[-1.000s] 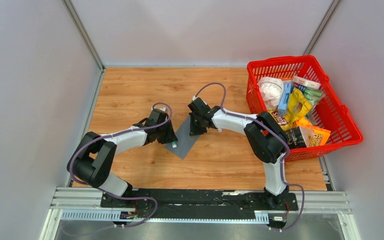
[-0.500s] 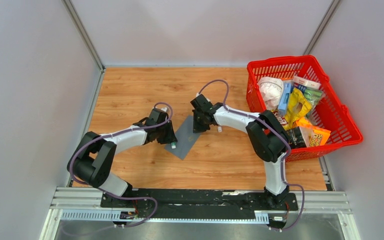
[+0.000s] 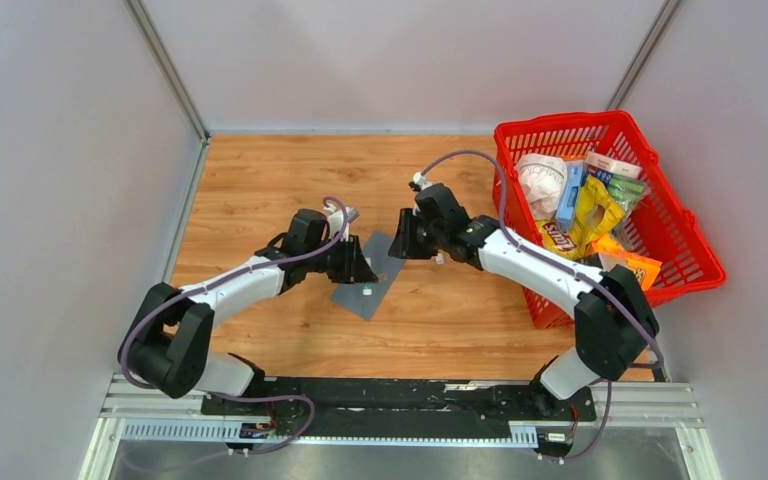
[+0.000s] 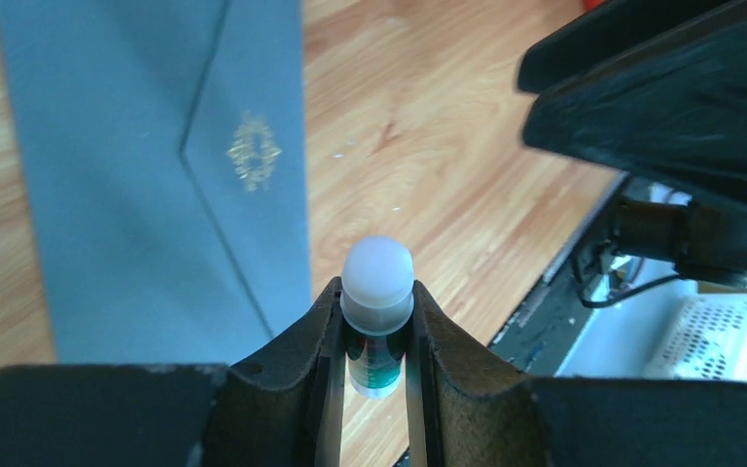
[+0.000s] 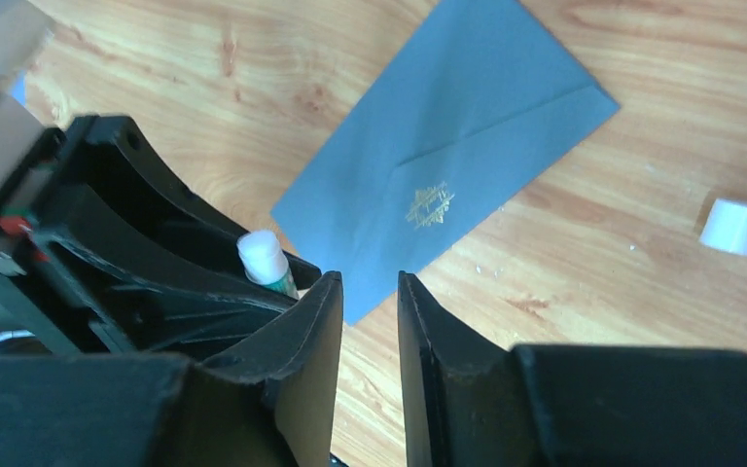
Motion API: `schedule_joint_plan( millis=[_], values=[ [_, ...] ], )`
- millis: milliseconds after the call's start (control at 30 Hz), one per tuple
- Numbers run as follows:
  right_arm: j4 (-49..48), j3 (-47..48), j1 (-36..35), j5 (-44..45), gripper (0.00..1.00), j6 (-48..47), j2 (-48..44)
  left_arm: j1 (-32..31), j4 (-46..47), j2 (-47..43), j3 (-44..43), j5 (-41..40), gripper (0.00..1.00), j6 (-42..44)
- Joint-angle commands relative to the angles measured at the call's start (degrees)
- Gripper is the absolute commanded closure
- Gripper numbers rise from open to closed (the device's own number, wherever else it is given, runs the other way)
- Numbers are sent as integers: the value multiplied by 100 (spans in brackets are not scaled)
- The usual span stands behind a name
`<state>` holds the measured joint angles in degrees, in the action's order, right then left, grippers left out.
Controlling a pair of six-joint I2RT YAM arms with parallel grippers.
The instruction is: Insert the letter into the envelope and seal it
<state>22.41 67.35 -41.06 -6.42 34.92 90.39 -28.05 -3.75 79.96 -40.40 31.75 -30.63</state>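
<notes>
The dark slate-grey envelope (image 3: 380, 264) lies flat on the wood table, its pointed flap folded down and a gold emblem on it; it also shows in the left wrist view (image 4: 136, 165) and the right wrist view (image 5: 447, 156). The letter is not in view. My left gripper (image 3: 362, 278) is shut on a green glue stick (image 4: 377, 292) with a white tip, held over the envelope's near edge. My right gripper (image 3: 401, 246) hovers by the envelope's far right end, jaws narrowly parted and empty (image 5: 370, 284).
A small white cap (image 5: 734, 226) lies on the wood just right of the envelope (image 3: 440, 258). A red basket (image 3: 560, 121) full of snack packets stands at the right, close to the right arm's forearm. Grey walls close in the table.
My right arm has swung its elbow out to the right and its gripper has come off the envelope toward the far right end. My left gripper has moved right with the glue stick.
</notes>
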Motion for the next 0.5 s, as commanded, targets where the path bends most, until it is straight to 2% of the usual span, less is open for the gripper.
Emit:
schedule_joint_plan(
  millis=[0,233,333,467],
  values=[
    [-492,-643,1,-334,68,59,-731,2,988,-314,138,692,100,-363],
    [-1274,-1583,-25,-1124,54,-37,-1997,2,1631,-569,-72,1105,100,-1041],
    [-1529,-1708,-138,-1450,49,-169,-2323,-7,1903,-710,-161,1324,100,-1260],
    [-1477,-1515,-359,-1336,44,-406,-2421,-7,2554,-903,-257,1623,100,-1638]
  ],
)
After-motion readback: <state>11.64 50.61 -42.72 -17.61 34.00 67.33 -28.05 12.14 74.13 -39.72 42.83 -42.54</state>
